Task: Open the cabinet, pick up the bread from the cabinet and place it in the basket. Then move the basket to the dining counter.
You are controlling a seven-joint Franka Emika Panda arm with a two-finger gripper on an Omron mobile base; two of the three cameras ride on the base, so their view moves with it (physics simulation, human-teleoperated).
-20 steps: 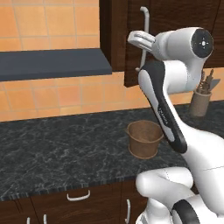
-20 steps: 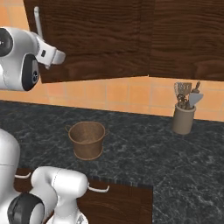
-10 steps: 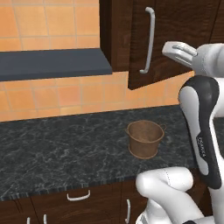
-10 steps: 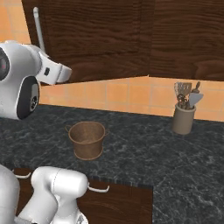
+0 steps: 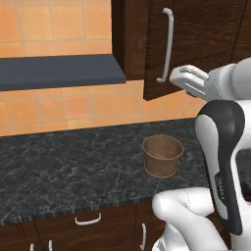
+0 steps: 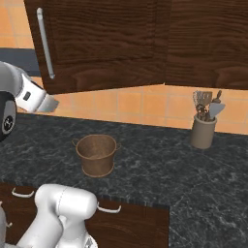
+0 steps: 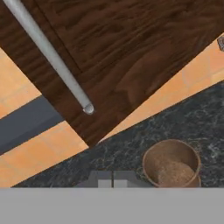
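The cabinet (image 5: pixel 196 44) is dark brown wood with one long silver handle (image 5: pixel 166 46), up at 12 o'clock. The gripper (image 5: pixel 182 79) is held up just beside the handle's low end, fingers shut on nothing. One brown basket (image 6: pixel 97 155) sits on the black worktop (image 6: pixel 193 174). One pot of utensils (image 6: pixel 203 127) stands at 3 o'clock.

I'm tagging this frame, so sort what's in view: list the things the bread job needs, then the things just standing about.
For the job:
- cabinet, door ajar, with its bar handle
- basket, standing on the worktop
- gripper, shut, holding nothing

Just standing about:
- utensil pot
- black worktop
- drawers below it
- grey shelf
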